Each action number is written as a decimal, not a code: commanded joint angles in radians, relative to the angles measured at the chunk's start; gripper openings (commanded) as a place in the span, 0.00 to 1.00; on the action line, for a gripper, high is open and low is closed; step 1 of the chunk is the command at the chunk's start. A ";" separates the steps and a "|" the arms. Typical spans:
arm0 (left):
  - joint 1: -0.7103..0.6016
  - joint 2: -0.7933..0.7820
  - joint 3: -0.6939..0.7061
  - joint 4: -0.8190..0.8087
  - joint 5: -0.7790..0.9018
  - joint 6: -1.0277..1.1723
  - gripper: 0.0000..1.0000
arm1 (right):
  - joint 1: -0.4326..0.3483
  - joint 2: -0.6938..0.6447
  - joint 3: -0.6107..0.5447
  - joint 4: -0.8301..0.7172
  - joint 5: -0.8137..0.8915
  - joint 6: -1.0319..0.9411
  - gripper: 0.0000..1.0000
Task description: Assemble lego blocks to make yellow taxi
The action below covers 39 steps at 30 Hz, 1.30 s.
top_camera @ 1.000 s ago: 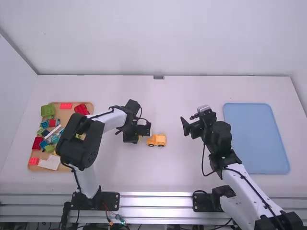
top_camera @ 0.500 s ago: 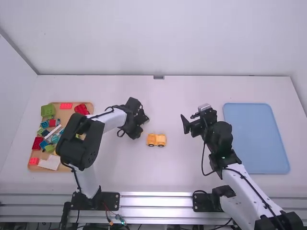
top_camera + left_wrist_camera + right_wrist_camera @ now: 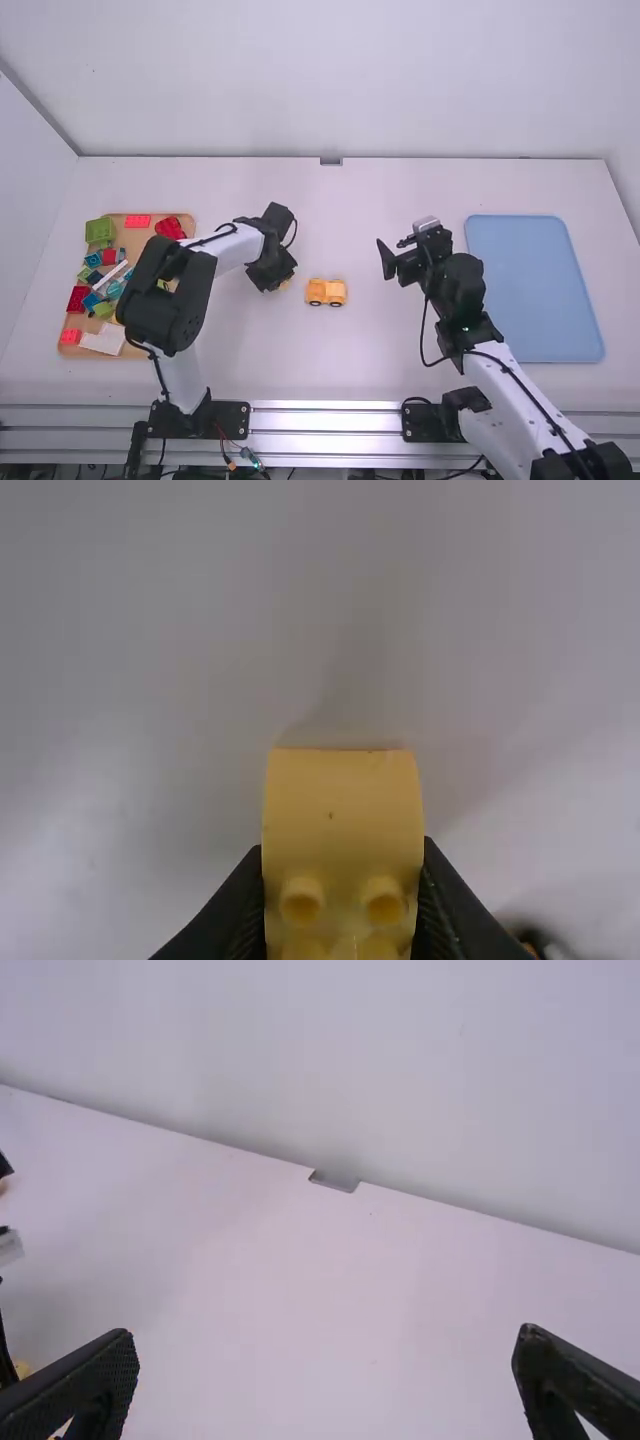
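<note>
Just left of the yellow wheeled base [image 3: 326,292] on the table, my left gripper [image 3: 282,284] is low over the surface. In the left wrist view, my left gripper [image 3: 343,900] is shut on a yellow block [image 3: 342,805], studs visible between the fingers. To the right of the base and apart from it, my right gripper [image 3: 392,262] is held above the table with nothing in it. In the right wrist view, my right gripper [image 3: 325,1375] has its two fingers wide apart.
A brown tray [image 3: 68,350] with several loose coloured blocks lies at the left. A blue tray [image 3: 535,290] lies on the right, beyond the right arm. White table surface [image 3: 350,210] stretches between them.
My left gripper has turned and drawn a little away from the wheeled base, to the left, with the yellow block in it. The right arm and the wheeled base have kept still.
</note>
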<state>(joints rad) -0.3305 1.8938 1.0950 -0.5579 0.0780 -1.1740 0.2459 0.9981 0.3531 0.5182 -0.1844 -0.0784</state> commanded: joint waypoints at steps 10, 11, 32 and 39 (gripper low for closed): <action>-0.002 0.001 0.000 -0.082 0.037 -0.879 0.82 | 0.005 -0.011 -0.007 -0.007 -0.003 0.004 0.99; -0.002 0.001 0.000 -0.074 0.037 -0.874 0.82 | 0.011 -0.011 -0.007 -0.006 -0.002 0.003 0.99; 0.017 -0.007 0.307 -0.418 -0.002 -0.394 0.99 | 0.022 -0.011 -0.007 -0.006 -0.002 0.000 0.98; 0.016 -0.007 0.496 -0.447 -0.178 0.399 0.82 | 0.021 -0.011 -0.007 -0.002 -0.002 0.000 0.99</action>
<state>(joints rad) -0.3237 1.8942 1.5555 -0.9985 0.0002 -1.2011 0.2672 0.9985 0.3531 0.5133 -0.1848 -0.0788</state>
